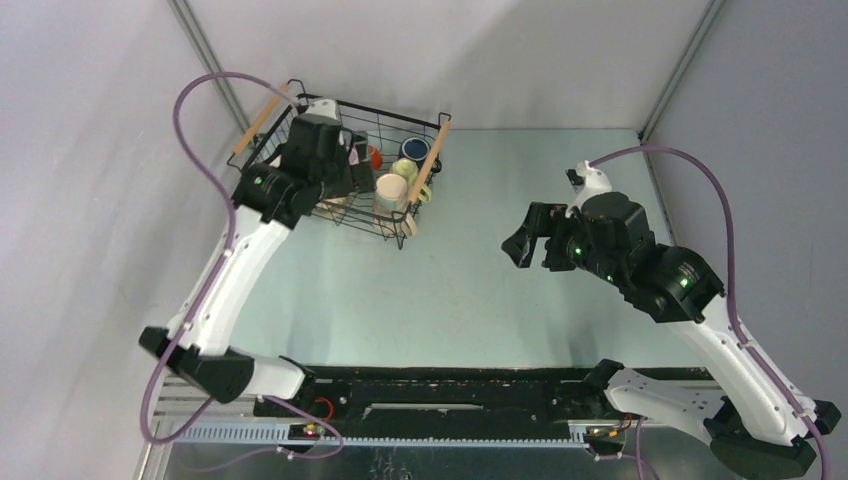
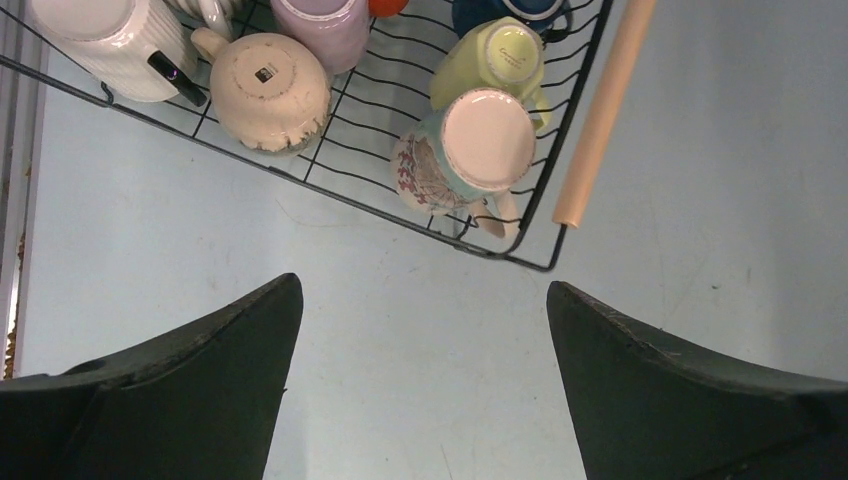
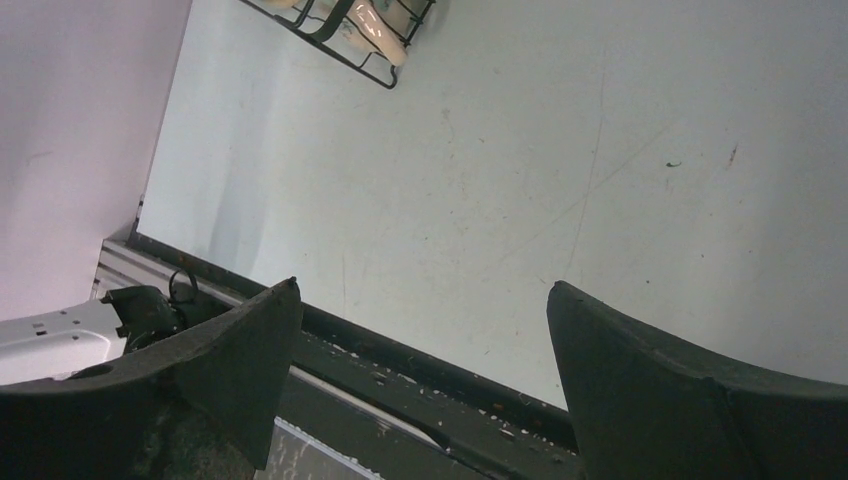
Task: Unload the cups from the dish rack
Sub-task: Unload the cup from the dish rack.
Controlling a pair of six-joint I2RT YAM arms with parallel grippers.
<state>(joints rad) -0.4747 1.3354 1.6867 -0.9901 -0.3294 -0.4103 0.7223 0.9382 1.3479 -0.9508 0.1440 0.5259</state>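
Note:
The dish rack (image 1: 402, 233) stands at the far left of the table, with wooden handles on its left (image 1: 258, 122) and right (image 1: 431, 160) edges. My left gripper (image 1: 357, 162) hangs above the rack, open and empty. In the left wrist view (image 2: 423, 300) the rack (image 2: 340, 185) holds upside-down cups: a floral teal one (image 2: 470, 150) in the near corner, a yellow-green one (image 2: 495, 58), a cream one (image 2: 270, 92), a white ribbed one (image 2: 100, 45), a mauve one (image 2: 320, 25) and a navy one (image 2: 515, 10). My right gripper (image 1: 524, 245) is open and empty over the table, well right of the rack.
The right wrist view (image 3: 423, 300) shows bare table, the black mounting rail (image 3: 450, 375) at the near edge and a rack corner (image 3: 345, 45) far off. Grey walls close in on the left and the back. The arm bases sit along the near edge.

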